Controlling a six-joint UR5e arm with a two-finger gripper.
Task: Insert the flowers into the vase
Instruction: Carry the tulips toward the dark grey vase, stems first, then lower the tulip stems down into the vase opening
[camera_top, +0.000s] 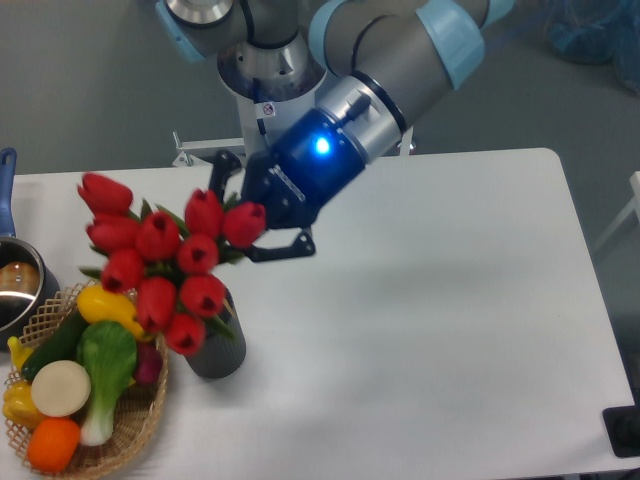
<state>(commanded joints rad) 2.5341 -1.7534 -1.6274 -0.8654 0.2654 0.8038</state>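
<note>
Jaws clamped on the flowers above the vase; toy vegetables in wicker basket.

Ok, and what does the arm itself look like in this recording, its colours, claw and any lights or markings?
The arm is built of matte grey tubular segments with light blue caps at the joints. Its wrist narrows to a silver ring and a dark section with a glowing blue light. The claw is black, with two linked fingers. The white pedestal carries a small red-and-white sticker.
</note>
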